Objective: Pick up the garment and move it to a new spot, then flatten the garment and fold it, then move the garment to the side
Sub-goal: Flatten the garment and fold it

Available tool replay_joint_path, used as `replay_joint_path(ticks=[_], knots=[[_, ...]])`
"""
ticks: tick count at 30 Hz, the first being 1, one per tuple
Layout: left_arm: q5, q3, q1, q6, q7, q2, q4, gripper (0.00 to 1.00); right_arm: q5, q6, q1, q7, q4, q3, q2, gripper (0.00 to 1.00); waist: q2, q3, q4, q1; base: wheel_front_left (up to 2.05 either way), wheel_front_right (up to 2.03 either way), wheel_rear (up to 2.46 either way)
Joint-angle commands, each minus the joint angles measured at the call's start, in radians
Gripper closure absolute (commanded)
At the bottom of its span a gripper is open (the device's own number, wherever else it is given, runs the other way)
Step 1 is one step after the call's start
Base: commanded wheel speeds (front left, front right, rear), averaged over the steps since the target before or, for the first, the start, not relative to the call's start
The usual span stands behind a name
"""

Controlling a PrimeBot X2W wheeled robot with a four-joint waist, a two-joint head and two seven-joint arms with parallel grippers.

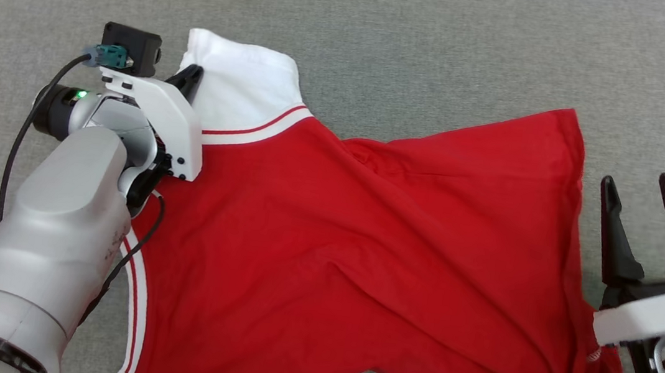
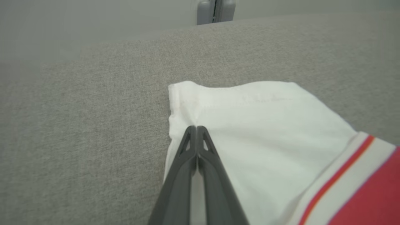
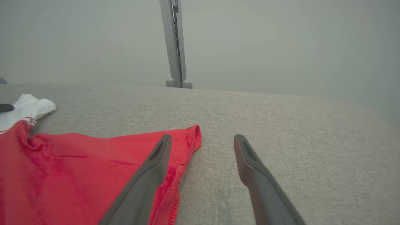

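Grey cloth [image 1: 389, 18] under my garment [image 1: 364, 234]: left gripper [image 2: 197, 127] clamps its white sleeve [image 2: 265, 125], right gripper [image 1: 636, 179] gapes beside its hem [image 1: 577, 239] (logo [image 1: 594, 354] unreadable).

A grey woven surface [image 1: 388, 24] bears the spread red-and-white garment [image 1: 332, 243].

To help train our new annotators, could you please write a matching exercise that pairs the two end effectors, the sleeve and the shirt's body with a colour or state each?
Things:
1. left end effector
2. right end effector
3. sleeve
4. shirt body

Colours or states:
A. white
B. open, by the shirt's hem
C. red
D. shut, pinching the edge of the sleeve

Pairs: 1-D, 2-B, 3-A, 4-C
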State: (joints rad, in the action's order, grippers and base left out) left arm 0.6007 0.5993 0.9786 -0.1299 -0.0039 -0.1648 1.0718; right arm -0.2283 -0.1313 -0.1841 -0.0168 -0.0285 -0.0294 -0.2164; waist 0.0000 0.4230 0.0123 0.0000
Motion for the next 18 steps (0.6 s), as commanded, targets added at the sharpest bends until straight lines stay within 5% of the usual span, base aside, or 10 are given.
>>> replay_joint_path(ticks=[1,9,10,11,12,13,18], knots=[[0.006,0.006,0.022,-0.001,-0.012,0.000,-0.001,1.00,-0.006,0.001,-0.019,-0.009,0.014,-0.011,-0.013,0.00,0.0000,0.004,0.012,0.0000,0.00,0.00,0.00],[0.049,0.059,0.041,-0.001,-0.083,0.013,0.002,1.00,-0.059,0.001,-0.085,-0.105,0.136,-0.101,-0.060,0.00,0.0000,0.025,0.048,0.0000,0.00,0.00,0.00],[0.053,0.063,0.043,-0.001,-0.091,0.011,0.002,1.00,-0.066,0.001,-0.089,-0.116,0.145,-0.104,-0.062,0.13,0.0000,0.029,0.050,0.0000,0.00,0.00,0.00],[0.058,0.069,0.043,-0.001,-0.100,0.009,0.004,1.00,-0.076,0.001,-0.093,-0.126,0.154,-0.101,-0.061,0.52,0.0000,0.031,0.051,0.0000,0.00,0.00,0.00],[0.063,0.073,0.044,-0.001,-0.110,0.007,0.003,1.00,-0.081,0.001,-0.095,-0.138,0.163,-0.100,-0.063,0.65,0.0000,0.034,0.052,0.0000,0.00,0.00,0.00],[0.065,0.077,0.046,-0.001,-0.124,0.004,0.002,1.00,-0.087,0.001,-0.099,-0.137,0.164,-0.097,-0.063,1.00,0.0000,0.036,0.052,0.0000,0.00,0.00,0.00],[0.086,0.090,0.056,-0.001,-0.205,-0.012,-0.008,1.00,-0.101,0.001,-0.122,-0.095,0.153,-0.072,-0.079,1.00,0.0000,0.041,0.054,0.0000,0.00,0.00,0.00]])
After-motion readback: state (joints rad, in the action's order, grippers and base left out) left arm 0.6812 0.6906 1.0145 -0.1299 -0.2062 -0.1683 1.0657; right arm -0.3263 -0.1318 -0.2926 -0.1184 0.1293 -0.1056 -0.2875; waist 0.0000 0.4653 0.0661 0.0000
